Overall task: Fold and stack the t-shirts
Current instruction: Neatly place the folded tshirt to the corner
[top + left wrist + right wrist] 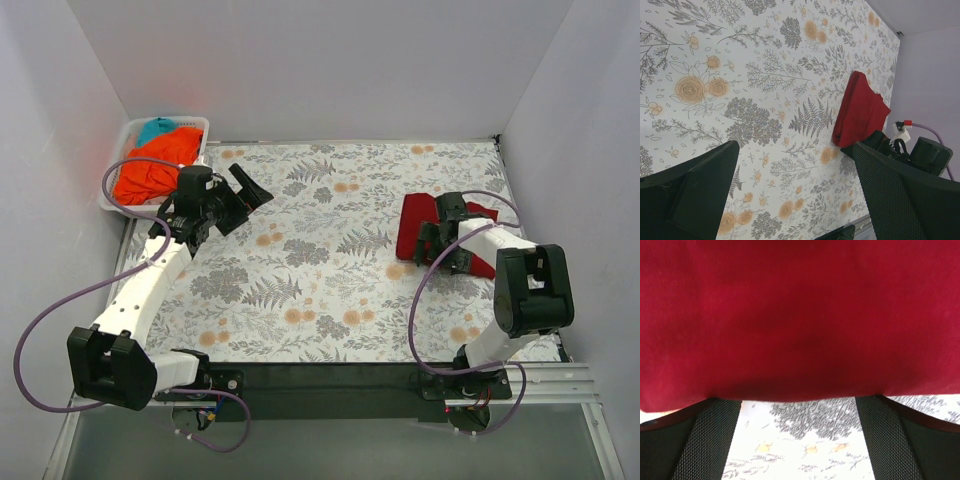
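A dark red t-shirt (413, 226) lies folded into a small block on the right of the floral cloth; the left wrist view shows this same shirt (860, 112). My right gripper (434, 229) sits low at its near edge, open. In the right wrist view the red shirt (800, 315) fills the upper half and hides the tips of both fingers (705, 440); only tablecloth shows between them around the gripper (799, 440). An orange t-shirt (150, 172) and a teal t-shirt (158, 128) sit crumpled in the basket. My left gripper (247, 200) hovers open and holds nothing; its wrist view shows the gripper (795, 192) above bare cloth.
The white slotted basket (120, 150) stands at the back left corner, just behind the left arm. White walls close in the table on three sides. A purple cable (440, 270) loops off the right arm. The floral tablecloth (320, 270) covers the surface.
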{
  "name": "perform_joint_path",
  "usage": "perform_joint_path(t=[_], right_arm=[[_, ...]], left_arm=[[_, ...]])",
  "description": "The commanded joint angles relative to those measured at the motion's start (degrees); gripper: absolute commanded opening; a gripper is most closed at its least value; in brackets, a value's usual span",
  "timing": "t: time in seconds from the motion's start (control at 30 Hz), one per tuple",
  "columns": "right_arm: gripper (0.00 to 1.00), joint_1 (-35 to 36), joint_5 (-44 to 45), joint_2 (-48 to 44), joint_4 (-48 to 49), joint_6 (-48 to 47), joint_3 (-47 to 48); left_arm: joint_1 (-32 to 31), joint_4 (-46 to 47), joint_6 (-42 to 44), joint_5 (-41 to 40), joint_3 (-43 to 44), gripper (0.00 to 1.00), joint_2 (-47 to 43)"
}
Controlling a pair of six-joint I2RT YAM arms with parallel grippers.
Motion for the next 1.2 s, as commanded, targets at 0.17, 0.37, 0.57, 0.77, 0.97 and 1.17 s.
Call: perform_joint_path(t=[0.17,0.37,0.57,0.77,0.97,1.17], right_arm=[[0.98,-6.7,-0.94,7.03,5.02,-11.9,6.3],[0.98,-10.74,-2.87,12.39,6.42,-17.79,12.27],[0.98,-12.86,-5.86,19.59,7.83,-22.45,17.64],[0.98,-14.35,-8.84,26.9,6.17,-25.8,27.13],[0.98,-15.41,-10.0,31.82,5.46,-26.24,32.59],[0.95,-16.47,-8.59,35.34,5.46,-27.2,37.32]], left_arm=[[1.11,0.45,2.11,2.64,0.25,0.98,-0.76],[1.72,0.63,2.37,3.34,0.6,0.98,-0.49],[2.42,0.71,2.81,4.04,-0.1,0.98,-1.02],[3.04,0.98,3.34,4.66,-0.63,0.98,-0.93],[3.57,1.06,3.61,5.71,-0.63,0.98,-0.67],[3.83,1.77,3.61,7.12,-0.37,0.98,-0.14]])
